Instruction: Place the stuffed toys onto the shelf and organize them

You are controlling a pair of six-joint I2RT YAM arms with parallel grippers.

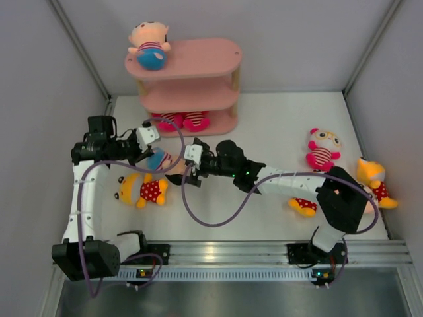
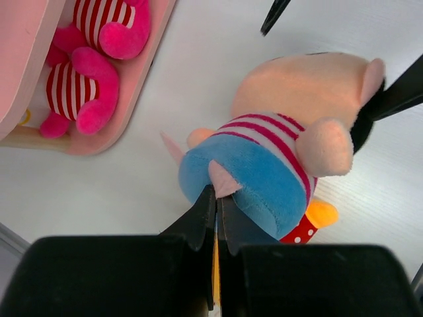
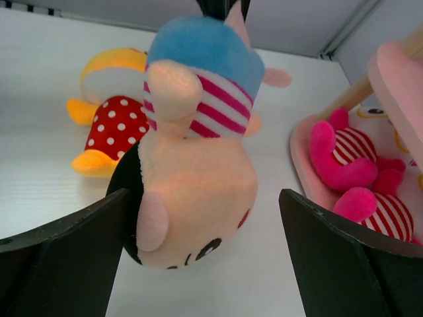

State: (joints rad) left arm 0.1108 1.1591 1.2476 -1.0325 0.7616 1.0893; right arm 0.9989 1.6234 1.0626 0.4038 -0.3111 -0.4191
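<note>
One peach-headed doll [image 2: 284, 145]: we're pinching its foot with the left gripper [image 2: 216, 201] (clamped tight), right gripper [image 3: 205, 198] gaping around its head.

Striped doll [image 1: 149, 47] sits atop the pink shelf [image 1: 198, 56].

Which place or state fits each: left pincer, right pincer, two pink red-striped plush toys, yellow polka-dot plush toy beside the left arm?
1 left pincer
2 right pincer
3 two pink plush toys with red-striped bodies
4 yellow plush toy in red polka dots

a on the bottom board of the pink three-tier shelf
b shut on the peach-headed, striped-shirt plush doll
c on the white table
d open, either side of that doll's head

Pairs: 1-b, 2-d, 3-a, 4-c
</note>
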